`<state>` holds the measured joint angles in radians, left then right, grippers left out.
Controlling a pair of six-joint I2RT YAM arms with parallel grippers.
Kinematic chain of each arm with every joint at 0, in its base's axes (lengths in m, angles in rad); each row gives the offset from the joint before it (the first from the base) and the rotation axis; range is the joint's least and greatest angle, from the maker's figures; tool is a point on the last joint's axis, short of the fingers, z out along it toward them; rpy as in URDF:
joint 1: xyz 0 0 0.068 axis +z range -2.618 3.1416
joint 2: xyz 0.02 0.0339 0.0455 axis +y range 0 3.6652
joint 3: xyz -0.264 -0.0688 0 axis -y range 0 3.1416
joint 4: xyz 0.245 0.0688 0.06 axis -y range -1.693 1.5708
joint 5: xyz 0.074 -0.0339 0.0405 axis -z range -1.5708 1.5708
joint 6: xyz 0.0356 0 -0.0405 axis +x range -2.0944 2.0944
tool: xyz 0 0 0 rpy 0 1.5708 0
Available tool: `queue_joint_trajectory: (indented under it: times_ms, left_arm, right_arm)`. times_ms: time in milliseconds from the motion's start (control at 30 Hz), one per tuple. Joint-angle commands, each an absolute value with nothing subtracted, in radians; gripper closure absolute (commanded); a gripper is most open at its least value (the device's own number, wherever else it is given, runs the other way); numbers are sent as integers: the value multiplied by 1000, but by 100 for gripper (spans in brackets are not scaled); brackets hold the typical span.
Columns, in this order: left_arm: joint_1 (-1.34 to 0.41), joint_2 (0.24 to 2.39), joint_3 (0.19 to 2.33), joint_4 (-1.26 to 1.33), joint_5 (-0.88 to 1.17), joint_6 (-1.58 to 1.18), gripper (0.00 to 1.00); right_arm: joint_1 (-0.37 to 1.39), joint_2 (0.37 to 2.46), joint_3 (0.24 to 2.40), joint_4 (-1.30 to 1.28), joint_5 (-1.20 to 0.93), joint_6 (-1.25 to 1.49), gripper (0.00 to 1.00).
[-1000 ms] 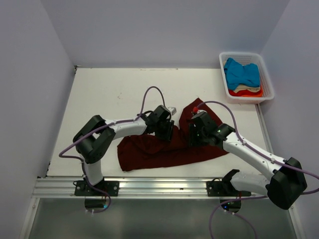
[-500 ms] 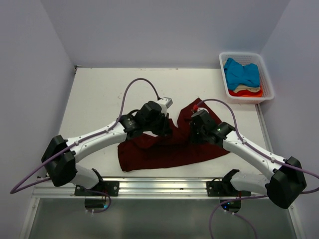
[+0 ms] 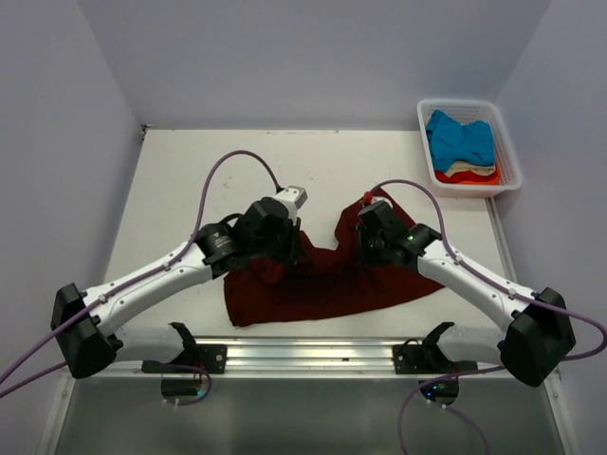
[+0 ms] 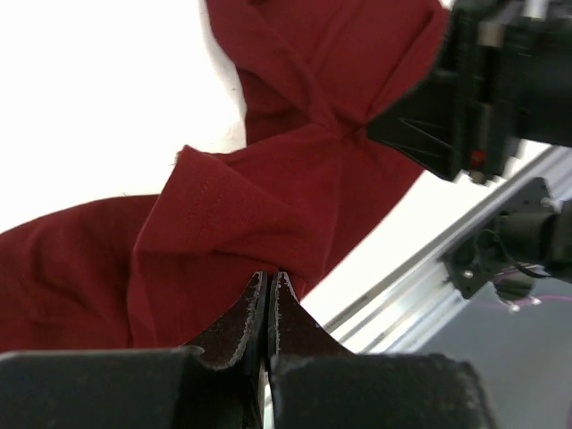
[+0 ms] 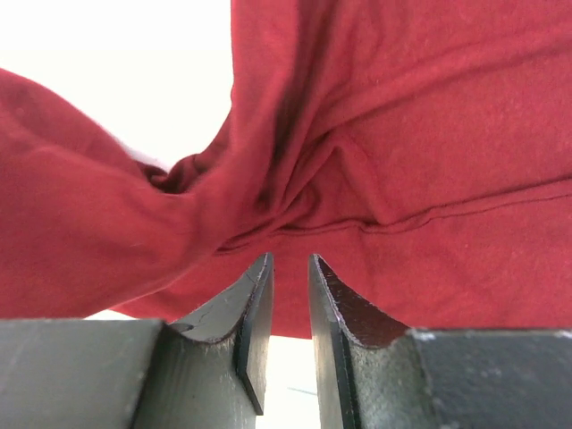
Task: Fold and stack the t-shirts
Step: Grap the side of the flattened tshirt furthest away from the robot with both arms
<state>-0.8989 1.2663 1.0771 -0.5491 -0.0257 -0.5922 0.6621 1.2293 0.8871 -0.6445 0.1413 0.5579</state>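
Left pincer (image 4: 268, 281), fully closed, pinches the crumpled maroon t-shirt (image 3: 313, 284) near the front edge of the table (image 3: 190, 171); right pincer, part open, is empty above it.
Folding looks barely begun and nothing is stacked; the other t-shirts (image 3: 460, 137), blue, cream and orange-red, lie in the white basket (image 3: 510, 152) at the far right corner.

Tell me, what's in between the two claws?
The creased maroon shirt stretches from the left claw to below the right claw; the left wrist and top views show it.

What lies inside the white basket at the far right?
A blue t-shirt on top; below it, edges of a cream shirt and an orange-red shirt show. The rest is covered.
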Motion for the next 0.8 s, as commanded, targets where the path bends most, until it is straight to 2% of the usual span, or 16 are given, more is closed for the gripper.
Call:
queue_joint_trajectory:
  times_ms: [0,133,233,300,433,533,567,600,633,767]
  left_arm:
    - [-922,1177,1103,-604,-20,-633,100]
    - [-962,1160,1023,-624,73,-666,100]
    - [-1011,1157,930,-620,89,-704,100]
    - [-1045,1160,881,-620,94,-729,96]
    - [-1097,1175,850,-600,117,-749,63]
    - [-1137,1177,893,-650,26,-768,49]
    - [-1149,1169,919,-661,5,-776,41]
    - [-1152,1149,928,-666,-18,-779,39]
    - [-1154,1135,933,-678,-65,-787,29]
    - [-1155,1083,910,-710,-155,-854,22]
  right_arm:
    - [667,1244,939,-658,186,548,73]
    - [666,1269,963,-670,195,546,71]
    - [667,1281,977,-673,196,538,67]
    - [666,1284,985,-676,198,537,63]
    - [666,1301,1008,-684,202,525,59]
    - [667,1305,1015,-686,204,520,58]
    - [667,1305,1015,-686,204,522,57]
    - [666,1305,1017,-686,203,522,58]
    - [666,1304,1016,-686,201,522,57]
    - [667,1296,1012,-687,201,518,58]
